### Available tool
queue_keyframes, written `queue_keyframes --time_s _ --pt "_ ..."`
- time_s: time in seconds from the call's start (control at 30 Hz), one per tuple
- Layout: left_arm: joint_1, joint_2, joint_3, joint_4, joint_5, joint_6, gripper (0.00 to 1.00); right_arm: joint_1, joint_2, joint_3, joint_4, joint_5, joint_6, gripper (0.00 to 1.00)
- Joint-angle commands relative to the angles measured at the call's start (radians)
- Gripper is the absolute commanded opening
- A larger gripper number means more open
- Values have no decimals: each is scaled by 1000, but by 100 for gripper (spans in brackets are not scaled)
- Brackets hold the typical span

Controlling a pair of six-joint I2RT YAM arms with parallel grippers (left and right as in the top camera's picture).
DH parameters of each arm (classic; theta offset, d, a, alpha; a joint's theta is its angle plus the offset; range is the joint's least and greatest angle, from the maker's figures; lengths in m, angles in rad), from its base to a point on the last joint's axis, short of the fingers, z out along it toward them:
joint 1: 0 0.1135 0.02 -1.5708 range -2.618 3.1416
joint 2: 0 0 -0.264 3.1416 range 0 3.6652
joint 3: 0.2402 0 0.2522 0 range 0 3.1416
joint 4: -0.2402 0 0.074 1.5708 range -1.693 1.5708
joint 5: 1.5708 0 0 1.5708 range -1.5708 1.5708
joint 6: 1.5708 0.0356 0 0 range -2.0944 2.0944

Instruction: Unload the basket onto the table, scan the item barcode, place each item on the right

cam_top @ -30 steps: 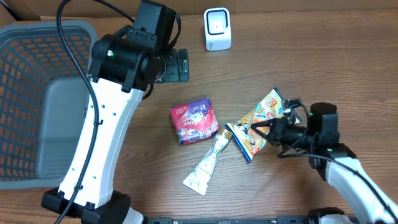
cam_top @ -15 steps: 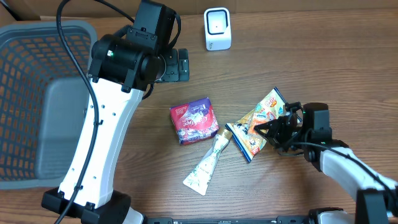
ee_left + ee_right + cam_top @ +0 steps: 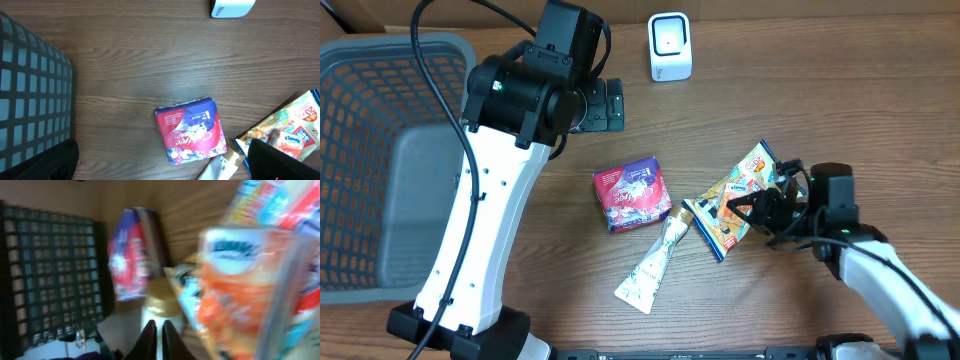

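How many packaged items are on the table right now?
3. A red-and-purple packet at the centre, a white tube just below and right of it, and an orange snack bag further right, under the right gripper. The basket floor is partly hidden.

Overhead straight down. Left wrist high, downward. Right wrist close, blurred. All share snack packet (image 3: 745,176).
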Motion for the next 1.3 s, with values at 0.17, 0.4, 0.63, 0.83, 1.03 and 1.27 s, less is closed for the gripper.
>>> queue_keyframes --time_s 0.17,0.4,0.63,0.83,1.03,1.27 --pt "3 -23 13 12 -14 -36 100 2 -140 214 -465 129 -458 100" --pt "3 -23 13 17 -14 -36 100 2 -116 260 -467 284 -787 100" --pt "3 -23 13 32 -14 -36 100 2 -77 262 -103 391 -821 100" --pt "2 -23 13 42 -13 -37 100 2 -54 312 468 507 -727 100" --pt "3 -23 13 85 -18 -44 100 2 48 518 520 430 -759 100" --pt "3 -23 13 84 -52 -43 100 2 171 742 -142 146 -1189 100"
